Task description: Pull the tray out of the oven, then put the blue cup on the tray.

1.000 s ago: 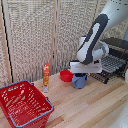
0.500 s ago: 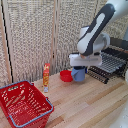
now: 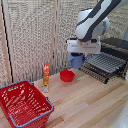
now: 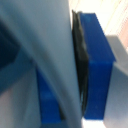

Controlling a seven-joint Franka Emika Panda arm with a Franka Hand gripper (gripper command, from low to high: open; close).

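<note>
oven (image 3: 121, 50) cut off; wrist view blurred

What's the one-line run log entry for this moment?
gripper: shut on blue cup, lifted | tray: pulled out of oven, bare | red bowl: on table

The blue cup (image 3: 75, 60) — small, blue-grey — is held off the table, above the wood and beside the tray (image 3: 105, 64). The tray — a dark rack of thin parallel bars — is drawn out from the oven (image 3: 117, 49).
</note>
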